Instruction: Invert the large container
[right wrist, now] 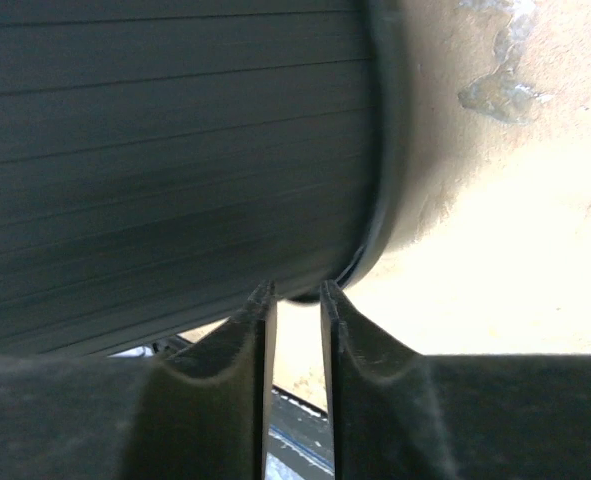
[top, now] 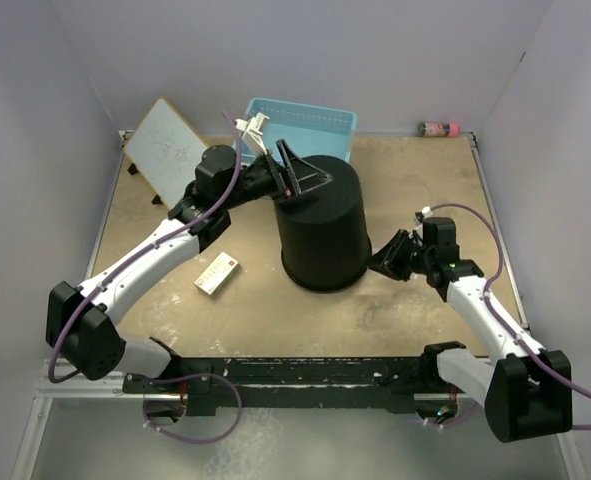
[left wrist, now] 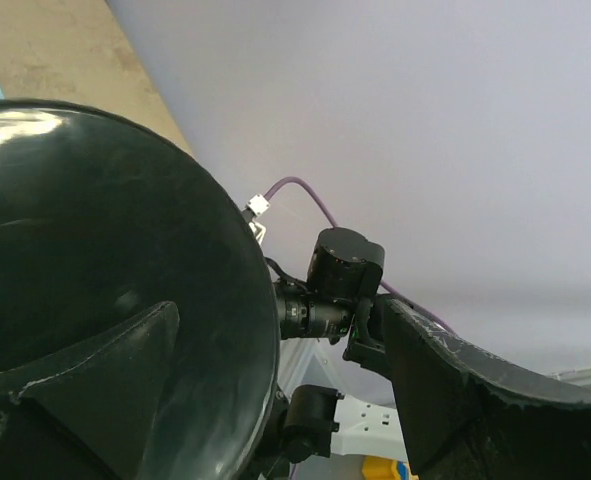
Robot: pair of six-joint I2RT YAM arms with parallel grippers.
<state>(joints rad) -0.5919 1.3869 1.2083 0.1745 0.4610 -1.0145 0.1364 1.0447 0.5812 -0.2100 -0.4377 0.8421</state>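
The large container is a black round wastebasket. It stands at mid-table with its wide rim on the table and its flat base up. My left gripper is at the far left edge of that base, wide open. In the left wrist view one of its fingers lies over the glossy base and the other hangs in free air. My right gripper is low at the rim's right side. Its jaws are only a narrow slit apart with nothing between them, tips right against the ribbed wall's rim.
A blue lattice basket stands behind the container. A small whiteboard leans at the back left. A white and red box lies left of the container. A pink can lies at the back right wall.
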